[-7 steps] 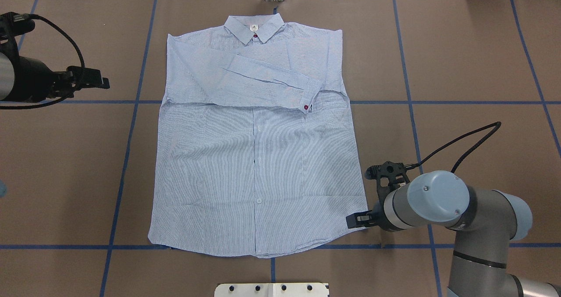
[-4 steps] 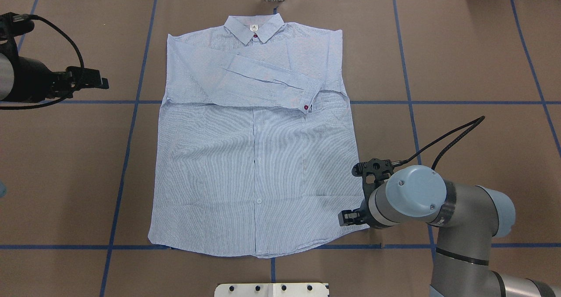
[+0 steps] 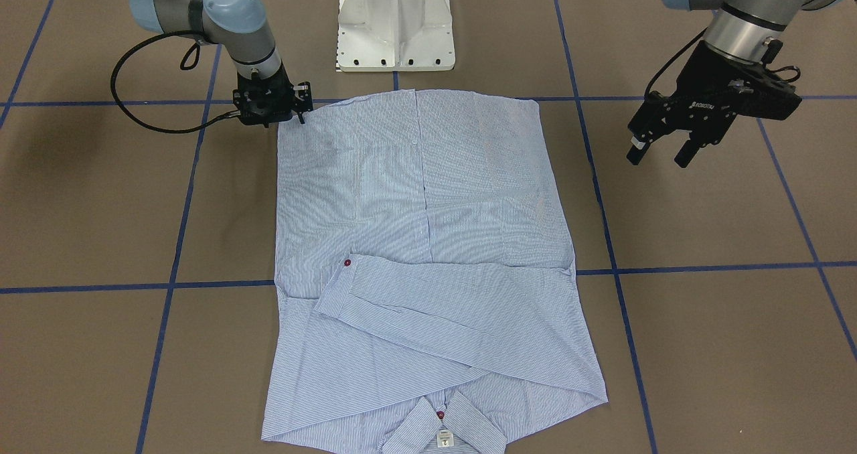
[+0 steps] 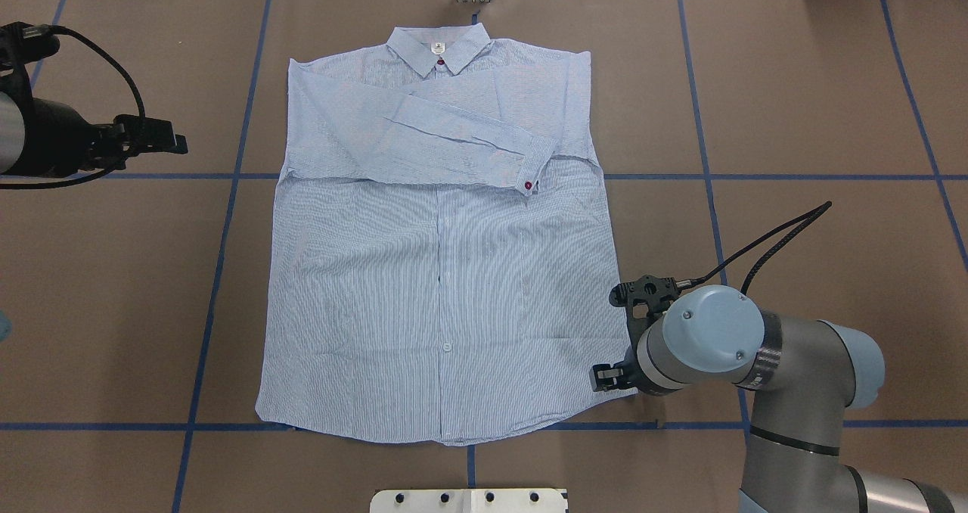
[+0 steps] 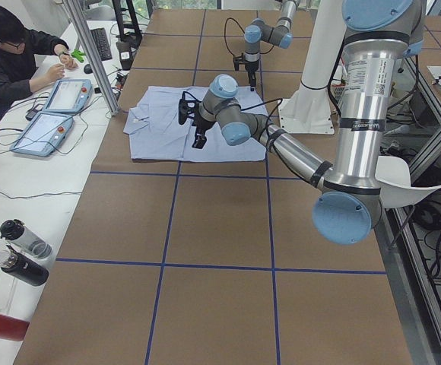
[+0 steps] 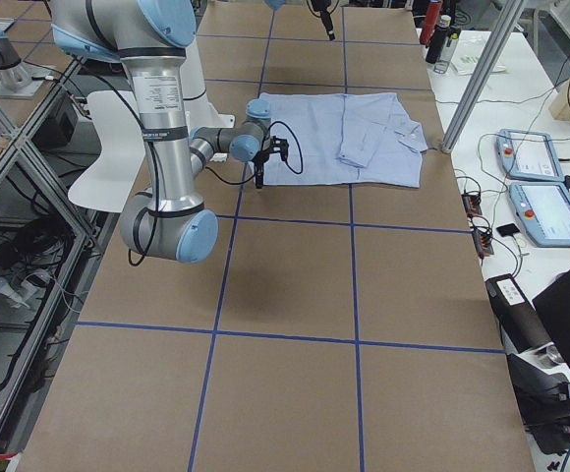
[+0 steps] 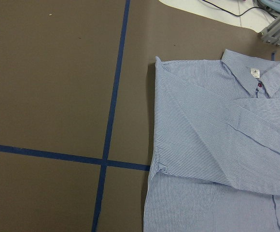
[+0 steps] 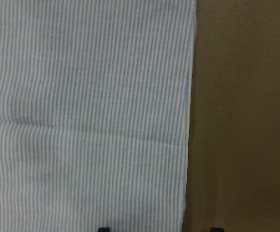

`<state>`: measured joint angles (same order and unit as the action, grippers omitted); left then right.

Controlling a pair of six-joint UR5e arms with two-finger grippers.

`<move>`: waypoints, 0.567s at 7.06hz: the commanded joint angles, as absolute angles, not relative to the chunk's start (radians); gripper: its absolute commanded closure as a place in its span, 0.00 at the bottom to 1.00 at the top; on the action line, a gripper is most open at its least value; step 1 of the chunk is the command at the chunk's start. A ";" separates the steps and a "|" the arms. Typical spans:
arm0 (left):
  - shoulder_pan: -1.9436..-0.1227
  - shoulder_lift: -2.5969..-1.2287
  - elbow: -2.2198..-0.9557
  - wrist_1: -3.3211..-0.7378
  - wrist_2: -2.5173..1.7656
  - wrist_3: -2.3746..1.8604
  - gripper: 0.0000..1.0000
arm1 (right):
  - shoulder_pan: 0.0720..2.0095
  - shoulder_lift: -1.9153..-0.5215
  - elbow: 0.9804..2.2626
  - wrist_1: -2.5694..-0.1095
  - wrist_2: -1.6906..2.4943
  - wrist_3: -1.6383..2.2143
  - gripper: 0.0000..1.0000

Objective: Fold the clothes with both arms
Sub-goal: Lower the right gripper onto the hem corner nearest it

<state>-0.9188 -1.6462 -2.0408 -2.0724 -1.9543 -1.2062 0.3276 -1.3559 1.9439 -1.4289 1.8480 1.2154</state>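
Light blue-and-white fine-striped button shirt [image 4: 446, 286] lay flat mid-table, face up, collar away from the robot.

Right black two-finger gripper [image 4: 607, 377] was spread and pointing down at the hem's right corner, with its fingertips [image 8: 104, 229] straddling the side edge. My guess is it was lined up to pinch that corner. Left black two-finger gripper [image 3: 658, 154] was spread too, empty, well off the shirt's left side, probably waiting its turn. Both sleeves [image 4: 454, 131] lay crossed over the chest, handy for a hem-to-collar fold. Count: one shirt, two sleeves, two red buttons [image 4: 528, 186] that I could spot, two silver-grey tube arms [image 4: 802, 354], one brown blue-taped table [image 4: 794, 82].
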 commanded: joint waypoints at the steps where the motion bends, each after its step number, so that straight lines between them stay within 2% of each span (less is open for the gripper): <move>1: -0.917 -1.647 -2.039 -2.071 -1.954 -1.206 0.00 | 0.321 -1.350 1.937 -1.433 1.848 1.219 0.45; 2: -0.917 -1.647 -2.039 -2.071 -1.954 -1.207 0.00 | 0.319 -1.353 1.936 -1.433 1.850 1.220 0.47; 3: -0.917 -1.647 -2.039 -2.071 -1.954 -1.206 0.00 | 0.319 -1.358 1.936 -1.433 1.851 1.220 0.59; 4: -0.917 -1.647 -2.039 -2.071 -1.954 -1.206 0.00 | 0.321 -1.356 1.937 -1.431 1.855 1.218 0.79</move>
<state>-0.9174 -1.6475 -2.0387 -2.0710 -1.9543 -1.2061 0.3203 -1.3548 1.9374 -1.4318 1.8516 1.2191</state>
